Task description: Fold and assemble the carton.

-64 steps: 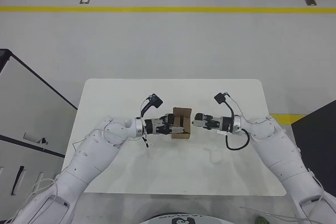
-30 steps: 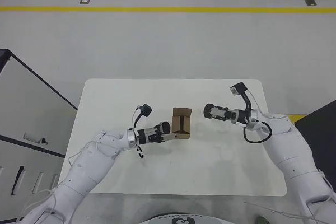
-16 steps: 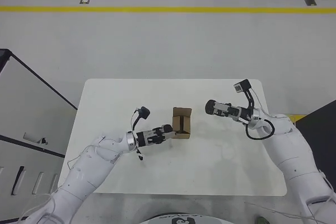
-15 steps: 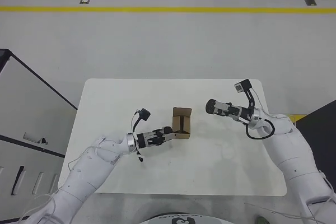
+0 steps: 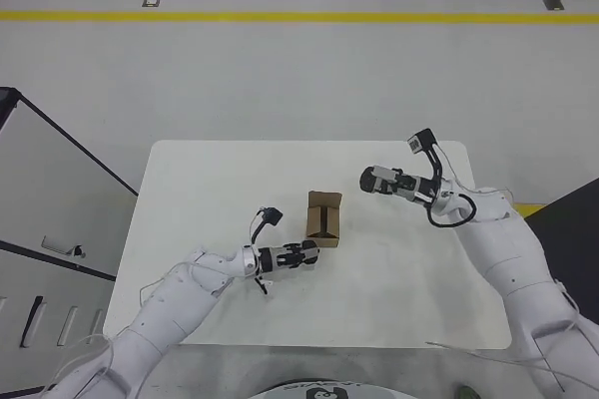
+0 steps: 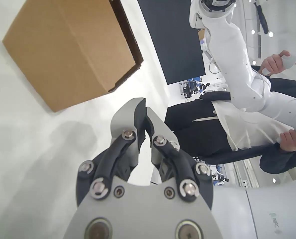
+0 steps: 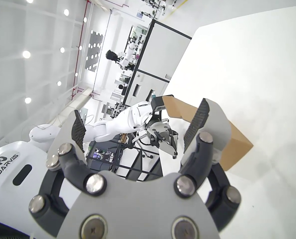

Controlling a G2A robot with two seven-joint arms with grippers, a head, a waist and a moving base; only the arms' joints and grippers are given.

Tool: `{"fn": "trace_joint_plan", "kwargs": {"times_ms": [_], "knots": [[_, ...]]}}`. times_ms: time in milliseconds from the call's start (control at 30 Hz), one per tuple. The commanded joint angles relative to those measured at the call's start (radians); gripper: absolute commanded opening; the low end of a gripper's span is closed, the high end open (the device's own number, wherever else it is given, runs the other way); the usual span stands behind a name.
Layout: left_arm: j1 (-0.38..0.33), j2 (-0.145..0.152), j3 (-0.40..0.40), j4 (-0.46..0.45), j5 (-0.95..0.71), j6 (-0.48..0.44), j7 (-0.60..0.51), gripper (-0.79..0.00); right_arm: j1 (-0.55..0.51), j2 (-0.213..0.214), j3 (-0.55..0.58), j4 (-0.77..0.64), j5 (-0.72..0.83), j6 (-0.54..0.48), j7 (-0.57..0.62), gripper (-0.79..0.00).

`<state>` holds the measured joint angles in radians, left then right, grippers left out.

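Note:
A small brown carton [image 5: 324, 217] stands on the white table [image 5: 399, 299] near the middle, with a dark gap showing in its top. In the left wrist view the carton [image 6: 63, 40] sits just beyond my left gripper [image 6: 143, 111], which is shut with nothing between its fingers. From above, the left gripper [image 5: 309, 254] lies off the carton's near left corner, apart from it. My right gripper [image 5: 367, 180] hovers off the carton's far right corner, open and empty. Past the right gripper [image 7: 138, 123] the carton [image 7: 237, 138] shows partly behind one finger.
A dark-framed cabinet [image 5: 20, 180] stands beside the table's left side and a dark panel [image 5: 579, 259] at its right. The table surface around the carton is bare white. A yellow floor line [image 5: 299, 16] runs along the far side.
My left gripper has drawn away from the carton's left side to its near left corner. The right gripper has shifted slightly toward the far left. The carton has stayed put.

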<state>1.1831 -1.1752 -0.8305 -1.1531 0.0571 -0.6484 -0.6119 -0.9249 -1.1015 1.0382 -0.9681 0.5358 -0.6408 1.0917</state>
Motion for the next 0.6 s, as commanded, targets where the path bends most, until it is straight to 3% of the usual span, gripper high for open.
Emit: {"fn": "trace_joint_plan", "kwargs": {"times_ms": [0,333,567], "knots": [[-0.01,-0.01,0.018,0.024,0.004,-0.005,0.027,-0.785,0.03,-0.016,-0.031,0.038,0.004,-0.015,-0.006,0.0],[-0.039,-0.033,0.04,0.1,-0.001,-0.036,0.081,-0.785,0.136,-0.097,-0.165,0.218,0.059,-0.036,0.05,0.0],[-0.039,-0.032,0.016,0.119,0.003,-0.046,0.117,-0.785,0.159,-0.12,-0.198,0.268,0.066,-0.024,0.064,0.0]]}}
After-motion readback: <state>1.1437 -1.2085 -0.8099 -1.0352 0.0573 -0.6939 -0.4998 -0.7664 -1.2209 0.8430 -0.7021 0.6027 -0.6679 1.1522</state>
